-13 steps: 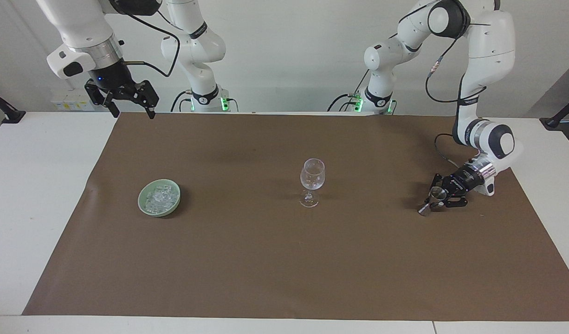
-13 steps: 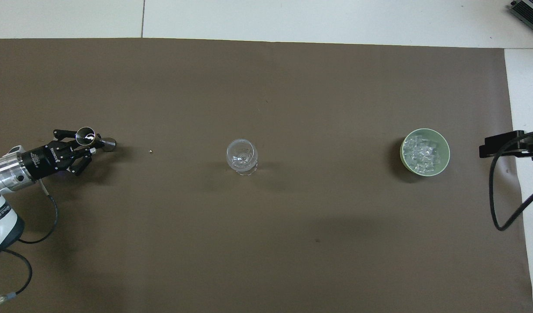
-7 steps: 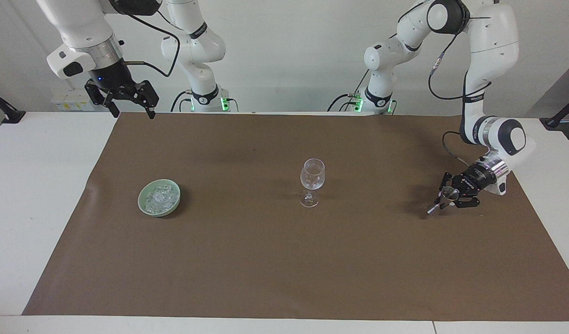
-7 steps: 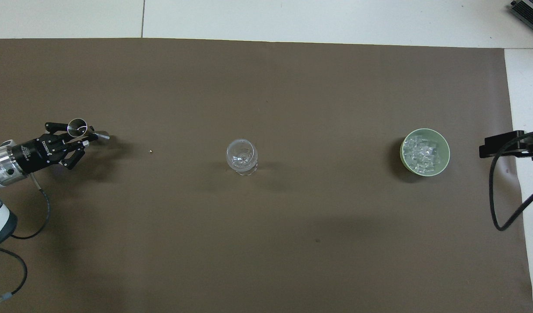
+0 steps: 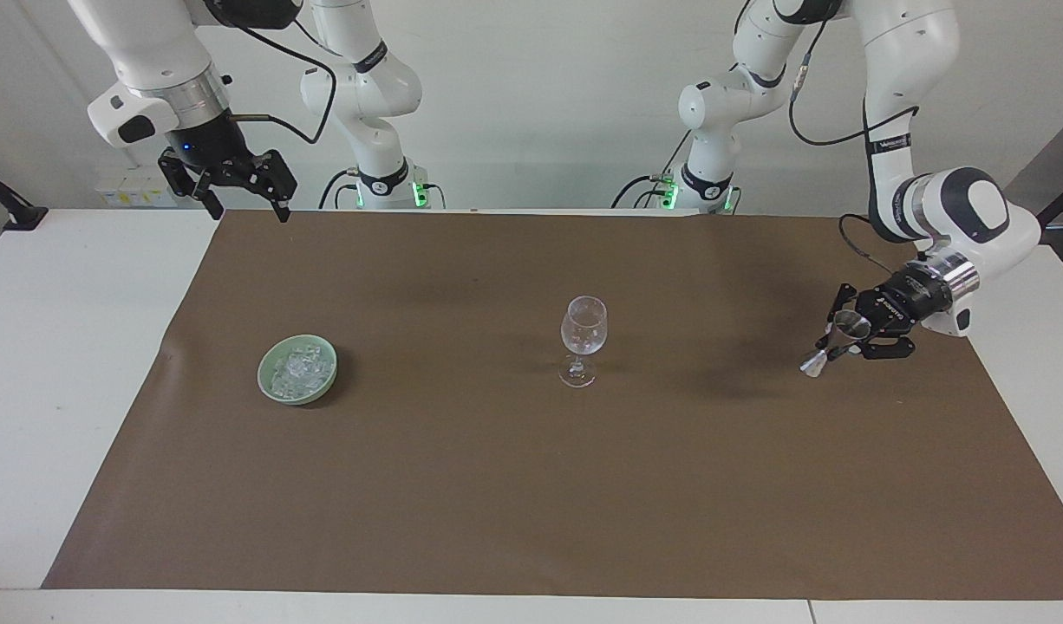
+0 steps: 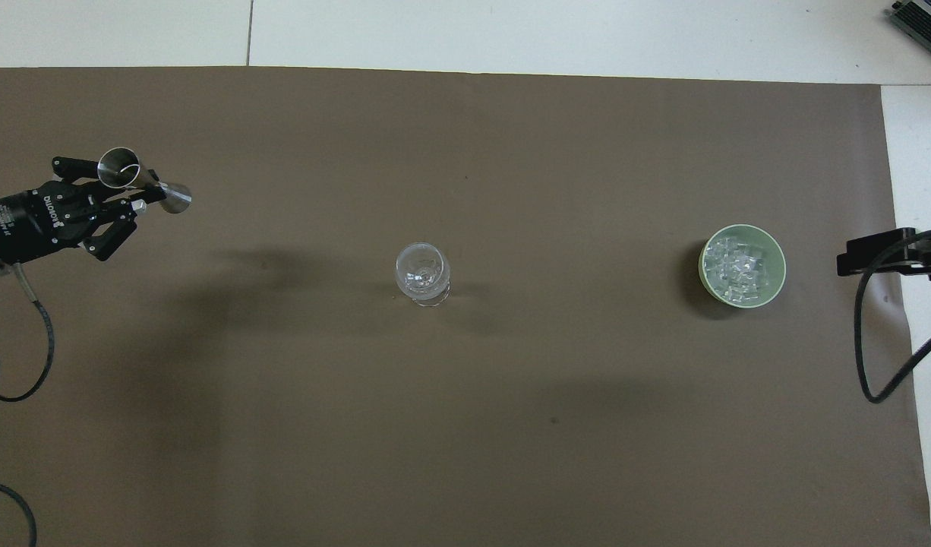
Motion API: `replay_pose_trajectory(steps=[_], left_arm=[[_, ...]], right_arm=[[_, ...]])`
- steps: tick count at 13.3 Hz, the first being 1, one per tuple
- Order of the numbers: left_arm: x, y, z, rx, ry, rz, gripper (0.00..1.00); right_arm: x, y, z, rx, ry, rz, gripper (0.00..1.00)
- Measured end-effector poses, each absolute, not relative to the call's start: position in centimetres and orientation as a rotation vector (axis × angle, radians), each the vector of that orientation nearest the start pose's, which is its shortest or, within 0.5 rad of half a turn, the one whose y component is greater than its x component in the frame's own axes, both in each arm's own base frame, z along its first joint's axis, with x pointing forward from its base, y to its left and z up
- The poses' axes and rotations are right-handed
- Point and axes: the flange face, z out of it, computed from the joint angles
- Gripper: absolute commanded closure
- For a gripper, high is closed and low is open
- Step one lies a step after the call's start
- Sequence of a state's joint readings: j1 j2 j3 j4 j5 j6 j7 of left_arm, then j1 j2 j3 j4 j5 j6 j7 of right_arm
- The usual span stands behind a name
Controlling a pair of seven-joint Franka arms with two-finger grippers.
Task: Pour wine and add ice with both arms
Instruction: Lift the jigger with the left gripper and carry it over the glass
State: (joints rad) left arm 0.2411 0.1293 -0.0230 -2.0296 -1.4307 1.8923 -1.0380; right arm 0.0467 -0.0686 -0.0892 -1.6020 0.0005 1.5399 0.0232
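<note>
A: Left gripper [image 5: 837, 344] jaws pinched on the small steel double-cone jigger [image 5: 835, 342], held tilted, in the air over the brown mat's left-arm end.

B: Target?

A: Clear stemmed wine glass [image 5: 583, 351] upright mid-mat, toward the right arm's end from the jigger.

B: Right gripper [image 5: 237, 192]?

A: Waiting, jaws spread. Ice [image 5: 298, 367] in green bowl [image 5: 271, 392] at its end.

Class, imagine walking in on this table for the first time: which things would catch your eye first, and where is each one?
A clear wine glass stands alone in the middle of the brown mat. Toward the right arm's end sits a green bowl heaped with ice. At the other end, the left pincer holds a small metal measuring cup in the air above the mat; the right pincer waits, open, raised over the mat's edge.
</note>
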Motion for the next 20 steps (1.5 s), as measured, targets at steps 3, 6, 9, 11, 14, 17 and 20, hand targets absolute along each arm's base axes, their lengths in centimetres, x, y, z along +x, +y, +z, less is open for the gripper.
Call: replay_pose_trajectory(steps=[3, 6, 9, 11, 14, 17, 20], left_arm=[[58.0, -1.4, 43.5, 1.086, 1.701, -0.704, 1.0], [57.7, -7.8, 44.8, 1.123, 1.735, -0.618, 1.0], [56.6, -13.5, 46.2, 1.155, 1.743, -0.527, 1.0], [56.0, -15.2, 47.2, 1.179, 1.715, -0.515, 1.0], [55.1, -16.1, 48.9, 1.229, 1.649, -0.487, 1.0], [53.2, -17.3, 48.2, 1.332, 1.582, -0.444, 1.0], [51.7, -18.9, 47.4, 1.397, 1.562, -0.33, 1.0]], right_arm=[[53.0, -2.4, 64.4, -3.133, 0.103, -0.01, 0.0], [53.0, -2.4, 64.4, -3.133, 0.103, -0.01, 0.0], [53.0, -2.4, 64.4, -3.133, 0.103, -0.01, 0.0], [53.0, -2.4, 64.4, -3.133, 0.103, -0.01, 0.0], [53.0, -2.4, 64.4, -3.133, 0.103, -0.01, 0.0], [53.0, -2.4, 64.4, -3.133, 0.103, -0.01, 0.0], [53.0, -2.4, 64.4, -3.133, 0.103, -0.01, 0.0]])
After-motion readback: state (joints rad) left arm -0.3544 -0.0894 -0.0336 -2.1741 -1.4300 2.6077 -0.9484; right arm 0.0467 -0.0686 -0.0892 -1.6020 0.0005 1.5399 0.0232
